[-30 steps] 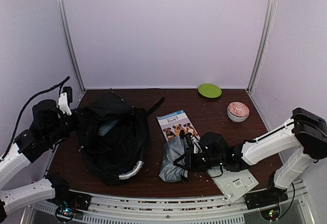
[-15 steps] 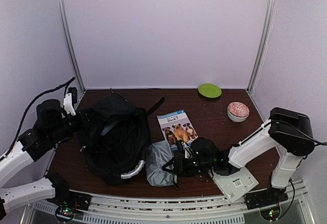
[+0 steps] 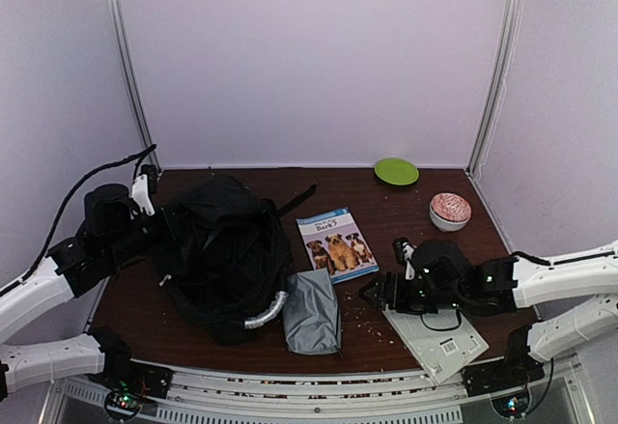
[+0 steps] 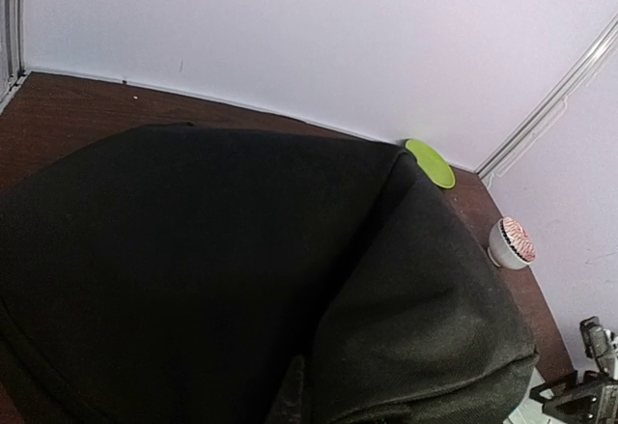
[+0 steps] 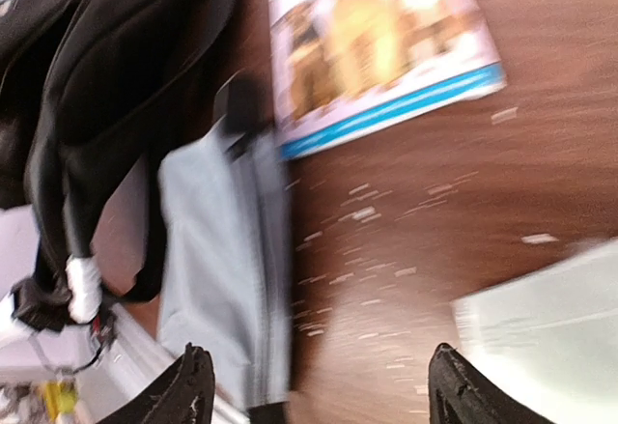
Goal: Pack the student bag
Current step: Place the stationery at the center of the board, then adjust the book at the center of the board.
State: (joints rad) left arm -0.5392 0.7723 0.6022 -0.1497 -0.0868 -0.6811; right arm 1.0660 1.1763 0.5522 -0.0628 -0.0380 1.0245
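Right now my right fingers (image 3: 370, 296) (image 5: 191, 395) stand wide apart with nothing between them. They hang low over the brown bench (image 3: 406, 226), just right of the grey pouch (image 3: 311, 311) (image 5: 222, 250) and clear of it. That pouch lies flat on the near part of the bench, its left edge against the student bag (image 3: 222, 250) (image 4: 241, 279). Beyond the pouch lies a book with puppies on its cover (image 3: 337, 243) (image 5: 377, 38), face up and slightly turned. A white sheet with a barcode (image 3: 444, 342) (image 5: 550, 318) lies under my right wrist at the near edge, and pale crumbs are scattered on the wood between the sheet and the pouch.

The student bag sits on the left half of the bench, a big black rumpled heap. Its grey-white handle (image 3: 266, 313) curls out at the near right corner beside the pouch, and a black strap (image 3: 294, 200) trails toward the back. My left fingers (image 3: 154, 229) are pressed into the bag's left side and closed tight on its fabric, as far as I can judge. The cloth hides them, and my left wrist view is almost filled with black fabric.

At the back right, well apart from everything else, a green plate (image 3: 396, 171) (image 4: 430, 163) lies near the wall. A small bowl with a pink inside (image 3: 450, 211) (image 4: 510, 242) stands nearer than it and to its right.
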